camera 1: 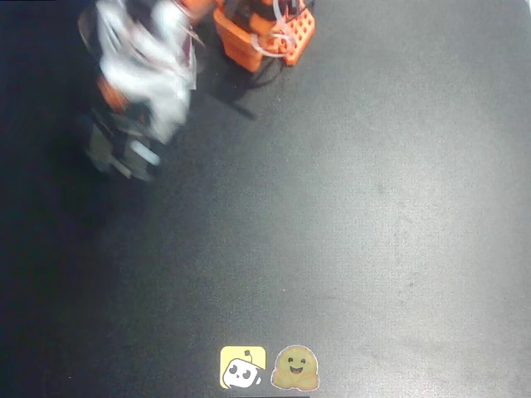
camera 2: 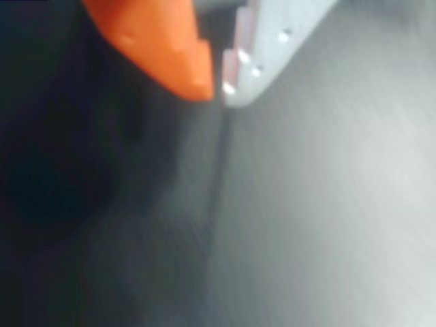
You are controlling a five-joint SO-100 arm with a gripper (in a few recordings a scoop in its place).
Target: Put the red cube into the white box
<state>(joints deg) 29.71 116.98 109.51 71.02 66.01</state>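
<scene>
- Where the overhead view looks down on the dark worktop [camera 1: 373, 207], the arm [camera 1: 145, 70] shows as a blurred white and grey shape with orange patches in the upper left corner.
- Its orange base [camera 1: 265, 33] sits at the top edge, right of the blurred arm, with pale cable loops over it.
- At the arm's lower end the end effector [camera 1: 124, 153] is a dark smear over the shadowed left part of the worktop; I cannot tell its fingers apart in that view.
- Seen from the wrist view, the end effector [camera 2: 218, 85] shows an orange finger [camera 2: 160, 41] on the left and a white finger [camera 2: 272, 48] on the right.
- Their tips stand almost together, with hardly any gap and nothing visible between them, so the end effector looks closed and empty, though the blur leaves some doubt.
- Below the fingertips the wrist view has streaked grey worktop on the right and deep shadow on the left.
- I cannot find the red cube or the white box in these pictures, so their place cannot be told.
- Two stickers lie at the bottom edge of the overhead view, side by side: a yellow sticker [camera 1: 243, 367] with a white figure on the left, a smiling tan sticker [camera 1: 295, 368] on the right.
</scene>
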